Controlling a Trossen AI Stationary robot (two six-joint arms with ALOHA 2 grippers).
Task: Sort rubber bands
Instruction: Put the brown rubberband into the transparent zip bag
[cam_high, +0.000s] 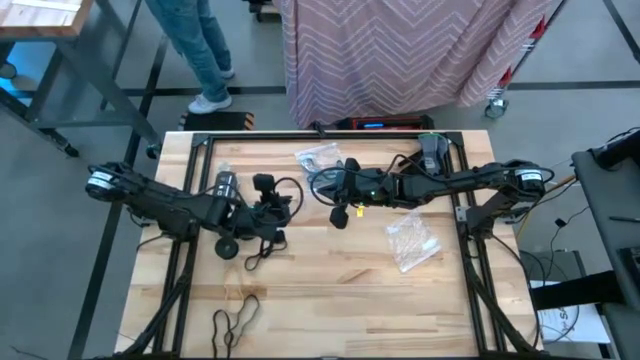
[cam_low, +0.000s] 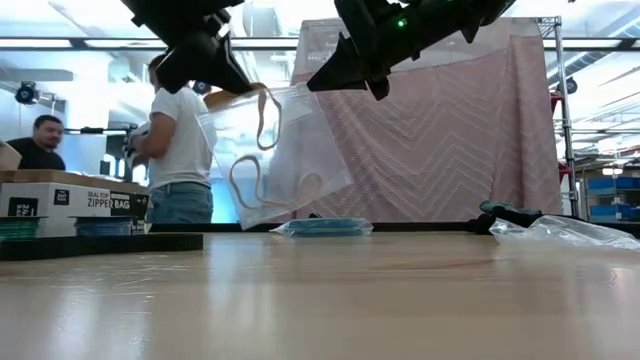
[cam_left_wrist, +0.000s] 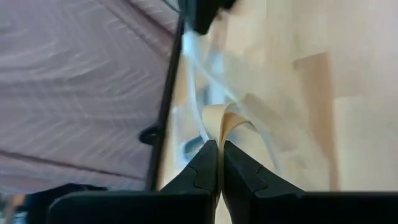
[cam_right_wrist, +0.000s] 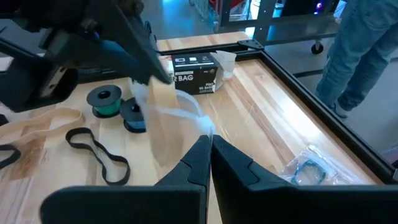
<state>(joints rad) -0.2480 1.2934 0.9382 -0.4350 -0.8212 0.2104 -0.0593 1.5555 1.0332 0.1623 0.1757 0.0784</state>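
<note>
Wooden table (cam_high: 330, 275), pale planks, black frame at its edges. Grey floor (cam_high: 90, 100) around it. Pink chevron curtain (cam_low: 470, 140) hangs beyond the table at 12 o'clock. Person in jeans (cam_high: 195, 45) stands at 11 o'clock. Workbench (cam_high: 35, 15) at 10 o'clock. Ceiling strip lights (cam_low: 70, 43) lit.

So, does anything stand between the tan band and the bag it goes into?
Nothing visible: the left gripper's tan rubber band already hangs inside the clear bag that the right gripper holds up.
</note>
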